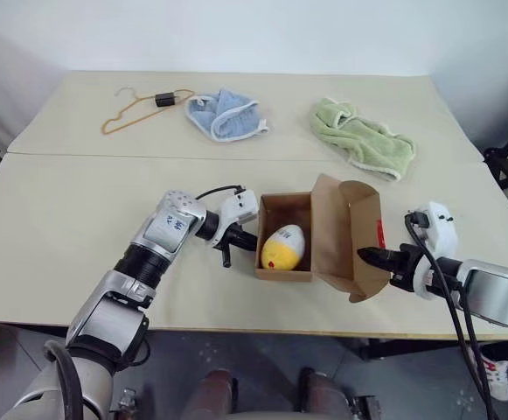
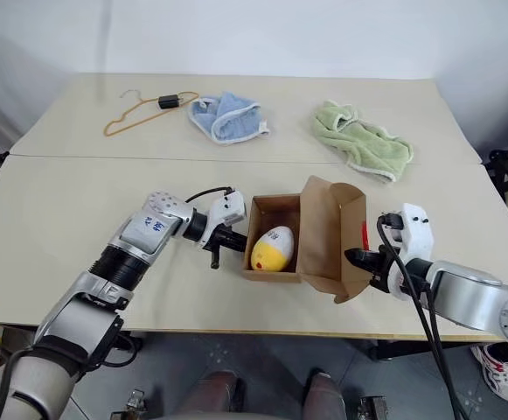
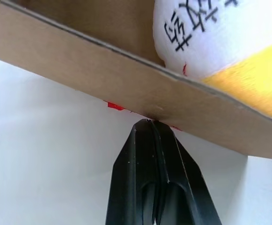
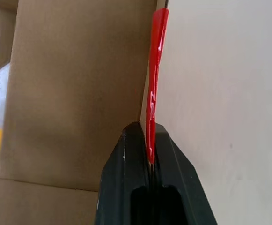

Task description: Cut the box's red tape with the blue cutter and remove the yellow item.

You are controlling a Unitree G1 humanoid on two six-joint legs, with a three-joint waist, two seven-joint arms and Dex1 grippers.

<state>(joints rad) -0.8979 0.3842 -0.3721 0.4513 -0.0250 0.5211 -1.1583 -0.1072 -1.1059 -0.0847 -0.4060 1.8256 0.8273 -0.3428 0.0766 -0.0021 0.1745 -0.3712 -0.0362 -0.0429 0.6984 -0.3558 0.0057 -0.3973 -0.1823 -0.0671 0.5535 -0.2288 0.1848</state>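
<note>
yellow item lies in the open box, long axis near-to-far | left gripper nearer, fingers together at the left wall | right gripper pinches the raised flap's red tape

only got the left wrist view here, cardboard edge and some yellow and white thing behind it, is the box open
Observer: Yes. The box lies open on the table, its lid flap swung up toward the robot's right.
Operator: what is that yellow thing
Observer: The yellow item, an egg-shaped toy, white on top and yellow below, lying inside the box.
Operator: where's the right claw
Observer: The right claw is shut on the lid flap's edge, right where the red tape runs along it.
Operator: and my left claw, touching the box?
Observer: The left claw sits shut against the box's left wall, from outside.
Operator: anything else around
Observer: A blue cloth, a green towel and an orange wire hanger lie at the table's far side.
</note>
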